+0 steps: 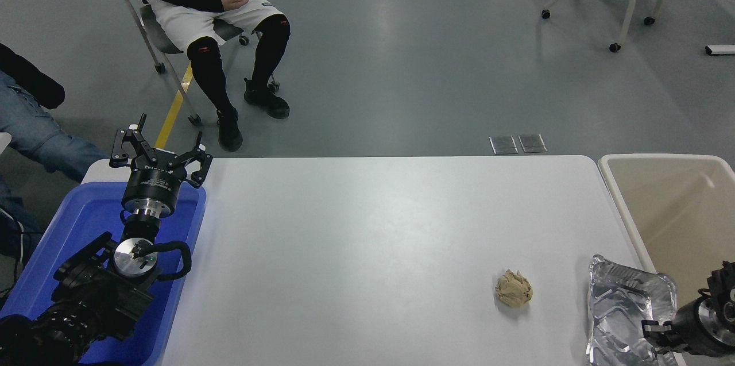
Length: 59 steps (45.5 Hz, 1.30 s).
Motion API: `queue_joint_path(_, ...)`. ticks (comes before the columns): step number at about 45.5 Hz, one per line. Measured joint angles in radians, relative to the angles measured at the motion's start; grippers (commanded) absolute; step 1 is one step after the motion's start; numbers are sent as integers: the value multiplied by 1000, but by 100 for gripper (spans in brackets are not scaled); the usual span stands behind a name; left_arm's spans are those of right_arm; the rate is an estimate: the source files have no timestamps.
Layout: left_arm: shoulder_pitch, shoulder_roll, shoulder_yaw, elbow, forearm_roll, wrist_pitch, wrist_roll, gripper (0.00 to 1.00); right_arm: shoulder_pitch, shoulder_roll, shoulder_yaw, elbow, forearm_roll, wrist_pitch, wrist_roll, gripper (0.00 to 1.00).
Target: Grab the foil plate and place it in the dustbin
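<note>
The foil plate (623,305), crinkled shiny silver, is tipped up at the table's lower right corner, its far edge raised and overlapping the near rim of the dustbin. My right gripper (654,334) comes in from the right edge and is shut on the plate's near right edge. The dustbin (617,193) is a large beige bin with a deep tan interior, standing against the table's right end. My left gripper (158,153) is parked open above the blue tub at the lower left, holding nothing.
A small crumpled tan paper ball (514,288) lies on the white table (367,251) left of the plate. A blue tub (80,228) sits under the left arm. A seated person (201,4) and a second person's leg (34,130) are beyond the far left.
</note>
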Motion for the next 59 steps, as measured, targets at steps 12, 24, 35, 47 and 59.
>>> queue_joint_path(12,0,0,0,0,0,0,0,99,138,-112,-4,104,10,118,-1,0)
queue_joint_path(24,0,0,0,0,0,0,0,99,354,-207,-10,165,6,284,-39,0)
queue_joint_path(35,0,0,0,0,0,0,1,99,566,-248,-17,181,-7,340,-159,0)
queue_joint_path(47,0,0,0,0,1,0,1,99,807,-240,-91,183,-40,358,-220,0)
queue_joint_path(59,0,0,0,0,1,0,1,99,983,-195,-222,179,-48,363,-237,0)
